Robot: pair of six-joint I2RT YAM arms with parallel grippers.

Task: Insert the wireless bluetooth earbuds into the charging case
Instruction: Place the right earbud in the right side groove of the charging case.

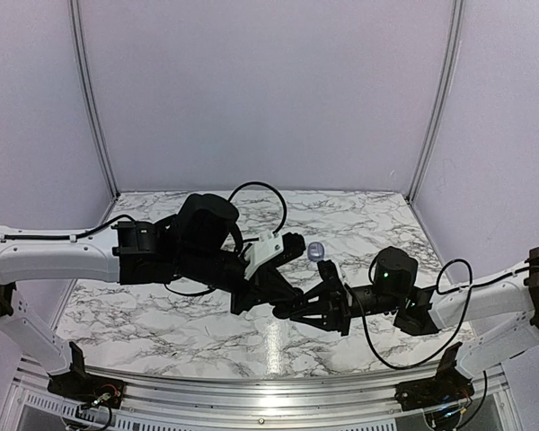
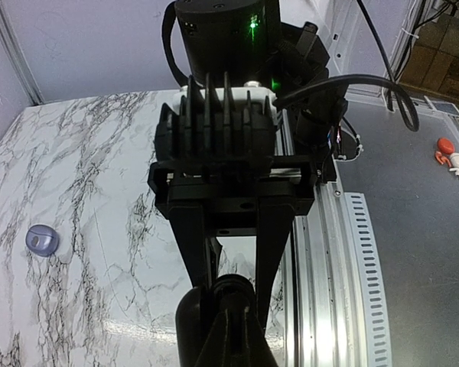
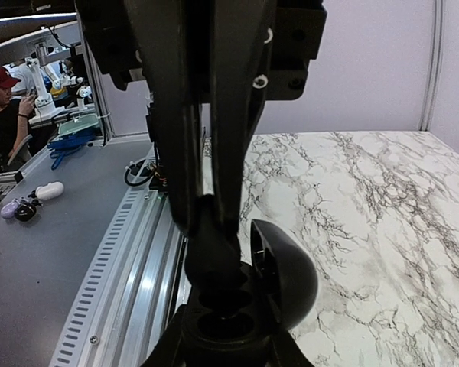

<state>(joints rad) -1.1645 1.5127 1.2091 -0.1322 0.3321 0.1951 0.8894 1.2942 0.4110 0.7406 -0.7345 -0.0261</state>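
Above the marble desk (image 1: 162, 323), an open black charging case (image 3: 287, 279) is clamped in the right end effector (image 3: 226, 340). A glossy black earbud (image 3: 213, 267), pinched in the left end effector (image 3: 212, 229), is held at its socket. It is judged light and slippery, best gripped across its body.

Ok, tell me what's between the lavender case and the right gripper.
Just bare marble table between lavender case and right gripper, per the left wrist view.
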